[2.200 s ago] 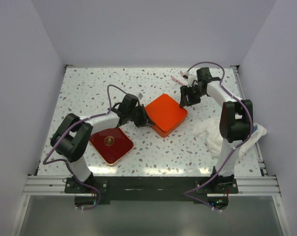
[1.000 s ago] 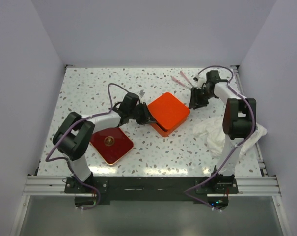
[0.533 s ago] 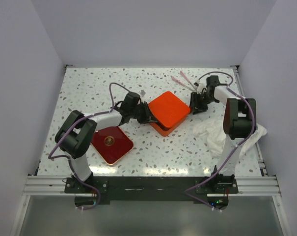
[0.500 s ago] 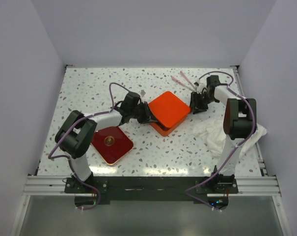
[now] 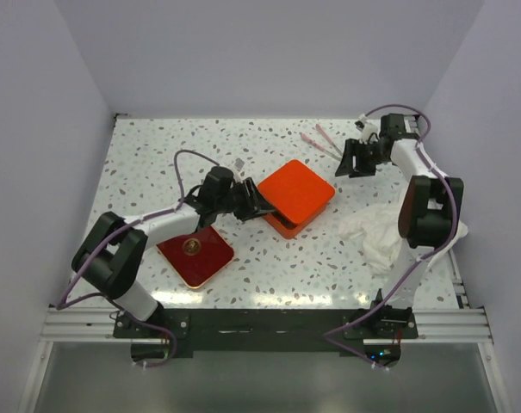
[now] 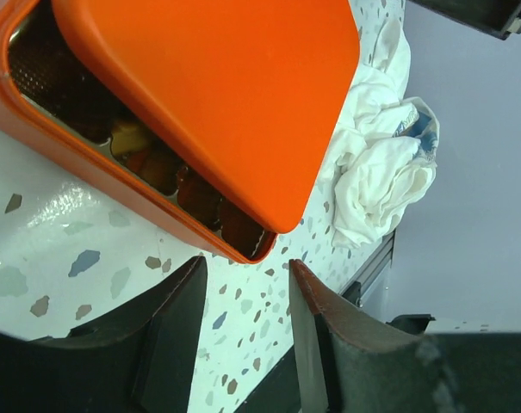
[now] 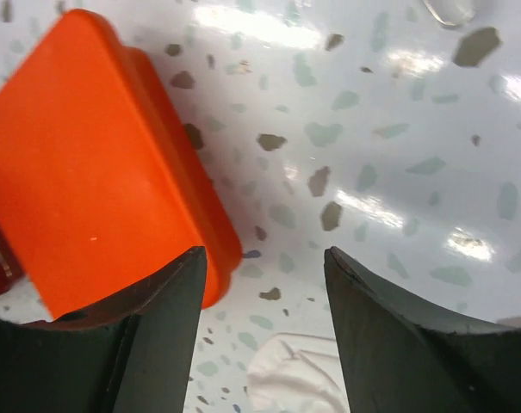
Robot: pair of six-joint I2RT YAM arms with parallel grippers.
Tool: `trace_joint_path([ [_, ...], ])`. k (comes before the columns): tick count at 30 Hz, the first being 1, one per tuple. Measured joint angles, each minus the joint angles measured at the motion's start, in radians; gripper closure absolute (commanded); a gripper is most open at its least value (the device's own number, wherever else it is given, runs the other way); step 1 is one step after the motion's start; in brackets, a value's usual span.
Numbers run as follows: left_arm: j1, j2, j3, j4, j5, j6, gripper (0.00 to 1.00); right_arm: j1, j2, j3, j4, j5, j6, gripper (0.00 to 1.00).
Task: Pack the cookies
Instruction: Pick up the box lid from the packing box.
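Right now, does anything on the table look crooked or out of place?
Yes: the orange lid sits askew on the orange box, shifted off one side, so a gap along the edge leaves cookies showing inside.

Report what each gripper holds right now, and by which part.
Nothing is held. The left gripper is open and empty, just short of the orange lid; the right gripper is open and empty beside it.

Cookies mostly hidden under orange lid; count unclear.
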Motion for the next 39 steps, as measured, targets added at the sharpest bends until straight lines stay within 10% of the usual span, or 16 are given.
trace_joint_path([
  [16, 0.0, 0.043, -0.035, 0.092, -0.002, -0.07, 0.48, 0.045, 0.264, 0.202, -0.135, -0.334, -0.008, 0.42],
  [39, 0.006, 0.065, -0.081, 0.032, -0.051, -0.049, 0.51, 0.06, 0.211, 0.082, -0.198, -0.462, -0.056, 0.7],
])
